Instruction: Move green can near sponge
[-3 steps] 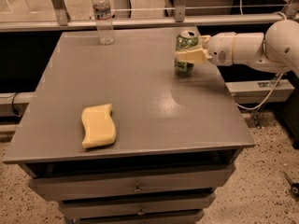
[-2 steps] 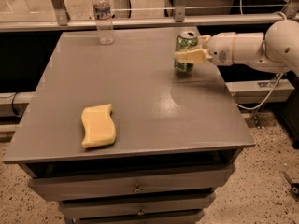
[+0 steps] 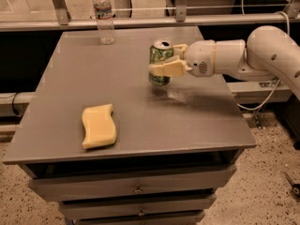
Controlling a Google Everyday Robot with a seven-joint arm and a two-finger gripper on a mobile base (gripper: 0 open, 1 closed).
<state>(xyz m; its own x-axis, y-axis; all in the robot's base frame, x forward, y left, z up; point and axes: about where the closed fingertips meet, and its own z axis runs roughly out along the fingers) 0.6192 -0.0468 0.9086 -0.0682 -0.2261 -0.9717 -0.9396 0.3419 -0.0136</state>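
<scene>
The table (image 3: 201,121) stands on top of a set of drawers (image 3: 136,189). On the table, the sponge (image 3: 98,125) lies flat near the front left edge. The can (image 3: 160,60) is upright around the middle, to the right of the sponge and behind it, well apart from it. The gripper (image 3: 164,59) comes in from the right side on the arm (image 3: 262,55), with one finger in front of the can and one behind, clasping it. The bottle (image 3: 104,15) stands at the back edge, left of the can.
</scene>
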